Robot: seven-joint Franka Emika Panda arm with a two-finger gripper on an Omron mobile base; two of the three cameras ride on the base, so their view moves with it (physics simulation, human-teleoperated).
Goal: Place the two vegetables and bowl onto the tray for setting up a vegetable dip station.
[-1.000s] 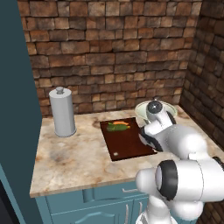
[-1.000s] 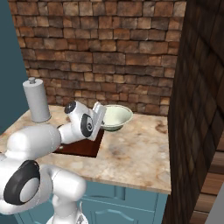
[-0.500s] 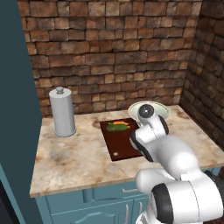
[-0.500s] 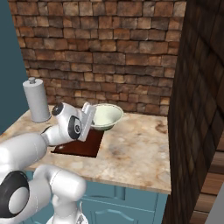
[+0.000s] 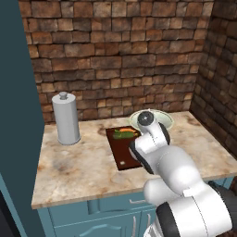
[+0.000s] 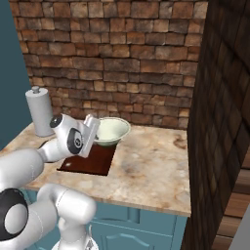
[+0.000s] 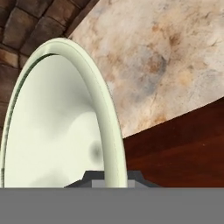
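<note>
The bowl [image 7: 57,118] is pinched at its rim by the fingers, closed on it but held apart by its thickness, one tip inside the rim and one outside; in the right base view the bowl [image 6: 111,130] is seen held over the far corner of the tray [image 6: 95,158], partly beyond its edge; the cucumber [image 5: 123,136] and carrot [image 5: 128,131] lie on the tray's far end; the free board surface lies toward the robot, over the bench [image 6: 146,166]; whether the bowl is clear of the bench cannot be told.
</note>
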